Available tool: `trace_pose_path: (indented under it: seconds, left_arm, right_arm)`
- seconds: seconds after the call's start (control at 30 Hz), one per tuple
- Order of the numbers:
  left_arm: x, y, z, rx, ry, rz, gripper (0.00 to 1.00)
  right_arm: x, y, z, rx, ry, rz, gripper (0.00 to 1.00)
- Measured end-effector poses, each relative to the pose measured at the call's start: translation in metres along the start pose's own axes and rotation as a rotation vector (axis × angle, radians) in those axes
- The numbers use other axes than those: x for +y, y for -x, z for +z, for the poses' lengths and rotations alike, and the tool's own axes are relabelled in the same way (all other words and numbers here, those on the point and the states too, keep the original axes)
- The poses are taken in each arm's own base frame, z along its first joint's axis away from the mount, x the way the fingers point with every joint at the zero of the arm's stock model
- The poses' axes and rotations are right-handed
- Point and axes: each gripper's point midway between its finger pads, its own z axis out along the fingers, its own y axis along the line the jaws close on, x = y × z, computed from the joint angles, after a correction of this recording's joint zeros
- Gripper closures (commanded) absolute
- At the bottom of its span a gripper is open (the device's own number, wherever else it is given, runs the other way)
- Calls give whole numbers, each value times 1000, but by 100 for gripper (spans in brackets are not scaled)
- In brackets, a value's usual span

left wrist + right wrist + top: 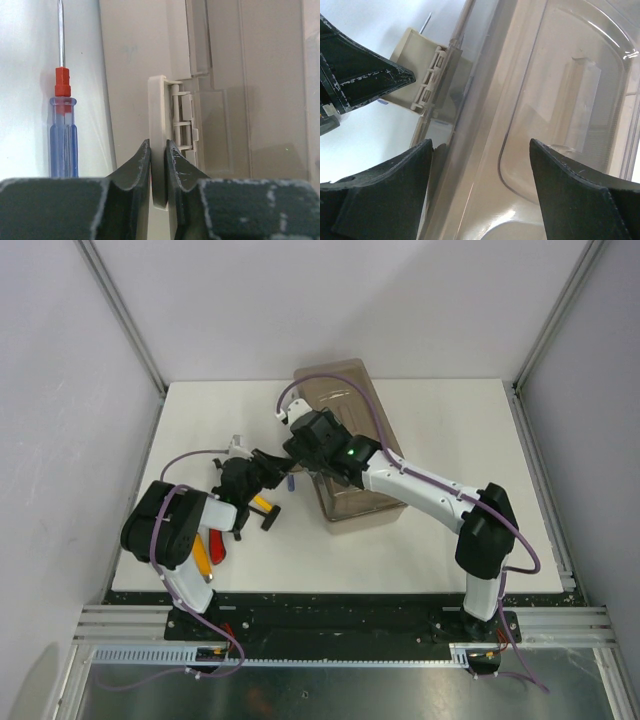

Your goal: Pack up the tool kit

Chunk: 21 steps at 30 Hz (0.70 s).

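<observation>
The beige toolbox with its translucent brownish lid lies shut at the table's middle back. My left gripper is shut on the beige latch flap that sticks out from the box's left side; it also shows in the top view. My right gripper is open above the lid's left edge, beside the latch, holding nothing; in the top view it is over the box. A blue-handled screwdriver lies on the table left of the latch.
Loose tools lie on the white table by the left arm: a yellow-handled tool with a black T-handle, a red-handled tool and an orange-yellow one. Metal frame posts and grey walls flank the table.
</observation>
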Motion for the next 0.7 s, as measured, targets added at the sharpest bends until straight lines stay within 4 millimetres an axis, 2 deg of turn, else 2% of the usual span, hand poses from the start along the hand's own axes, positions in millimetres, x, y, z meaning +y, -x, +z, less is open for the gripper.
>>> trace_pose_path:
  seconds: [0.3, 0.7]
  left_arm:
    - [-1, 1, 3, -1, -2, -2, 94]
    - [-2, 2, 3, -2, -4, -1, 91]
  right_arm:
    - [-15, 11, -7, -3, -33, 47, 25]
    - [-31, 17, -13, -16, -51, 133, 27]
